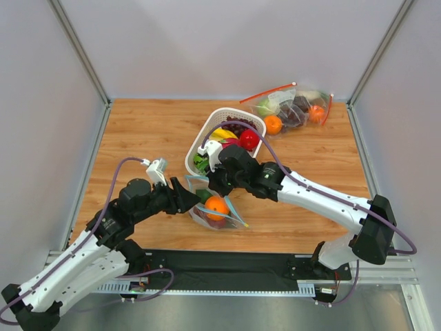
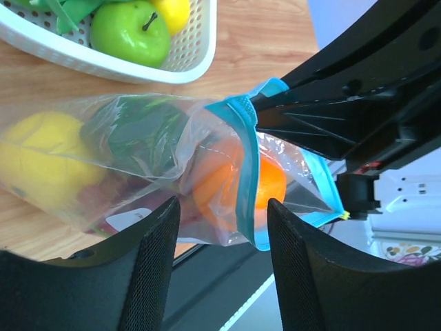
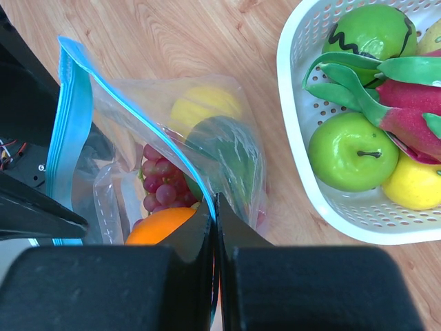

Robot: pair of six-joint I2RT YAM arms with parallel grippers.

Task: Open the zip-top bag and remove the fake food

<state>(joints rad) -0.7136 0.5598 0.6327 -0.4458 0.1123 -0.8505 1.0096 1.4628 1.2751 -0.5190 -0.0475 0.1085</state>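
Zip-top bag: held up above the table, in front of the basket.
Right gripper: pinched tight on its teal lip.
Left gripper: fingers apart, straddling the mouth.
Fake food: orange, lemon and dark green fruit inside; rest blurred by plastic.

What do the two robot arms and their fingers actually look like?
The left arm and right arm both have smooth white tubular links joined by chunky black joints. A greyish-purple cable loops along each, and a small white camera module sits at each wrist. The fingers are black wedges, the left pair's inner faces finely dotted.
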